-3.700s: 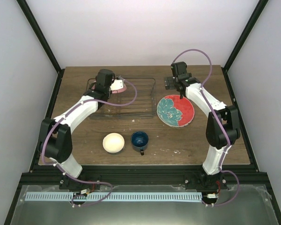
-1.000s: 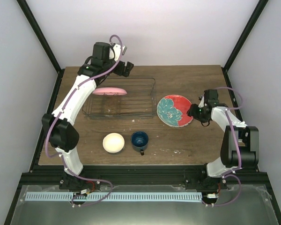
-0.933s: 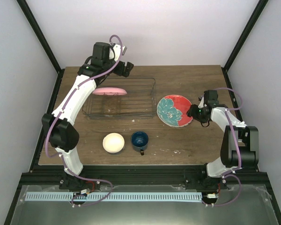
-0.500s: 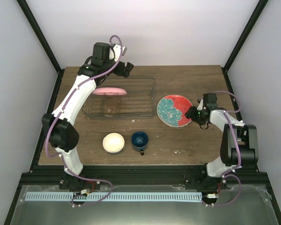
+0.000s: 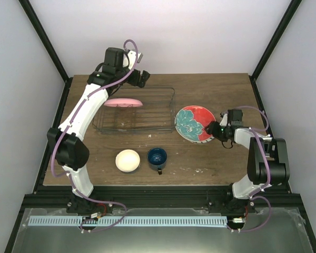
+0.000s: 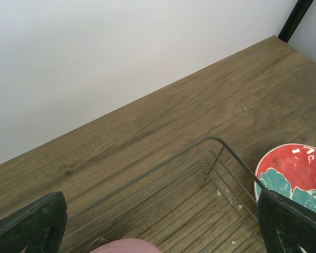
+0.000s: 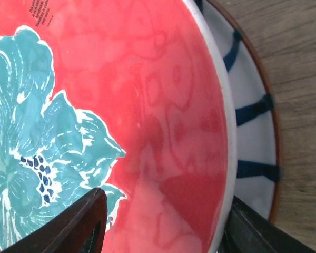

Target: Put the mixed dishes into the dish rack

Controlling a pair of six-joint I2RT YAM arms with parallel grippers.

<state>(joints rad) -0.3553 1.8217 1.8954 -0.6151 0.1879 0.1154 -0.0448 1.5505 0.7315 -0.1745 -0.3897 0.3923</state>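
Observation:
The red plate with teal flowers (image 5: 195,124) lies right of the dish rack (image 5: 163,113), stacked on the white striped plate (image 7: 253,132). My right gripper (image 5: 217,129) is low at the red plate's right rim and open. One finger (image 7: 79,226) is over the red face, the other (image 7: 258,232) outside the rim (image 7: 166,197). The pink plate (image 5: 123,103) stands in the rack's left part. My left gripper (image 5: 140,78) hangs open and empty above the rack's back edge (image 6: 158,211). The cream bowl (image 5: 128,160) and the dark blue mug (image 5: 157,157) sit in front of the rack.
White crumbs lie on the wood inside the rack's right end (image 6: 221,192). The back wall stands just behind the rack, and black frame posts rise at the table's far corners (image 5: 266,50).
My right gripper has slid left onto the red plate's rim, and the plate has shifted slightly left. The left arm has stayed still since it rose away from the pink plate.

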